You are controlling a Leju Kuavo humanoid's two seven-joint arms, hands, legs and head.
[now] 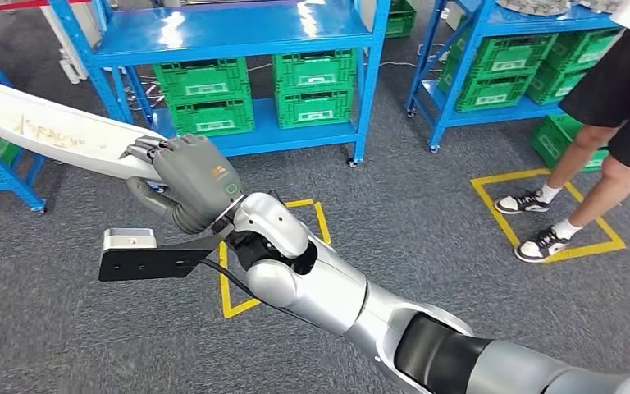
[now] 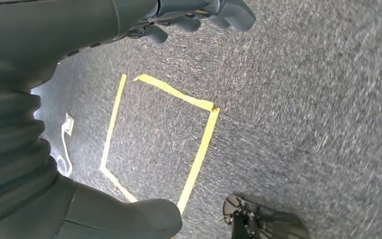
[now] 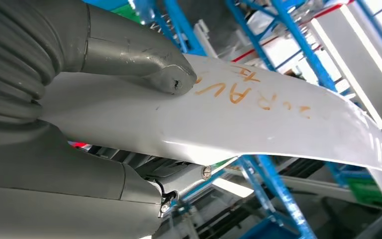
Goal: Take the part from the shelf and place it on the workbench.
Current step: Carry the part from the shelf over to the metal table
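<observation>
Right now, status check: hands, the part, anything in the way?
Right hand grips the white part, held off the floor. Left hand hangs with nothing in it, fingers open. Person stands to the right by the blue shelves.

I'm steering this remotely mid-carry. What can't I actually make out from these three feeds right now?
- White part: its far end is cut off by the head view's left edge.
- Orange writing on it: partly covered by the hand in the right wrist view.
- Right hand: how the fingers lie beneath the part is partly hidden by the part.
- Person: cut off above the shorts.
- Workbench: no feed tells where it stands.
</observation>
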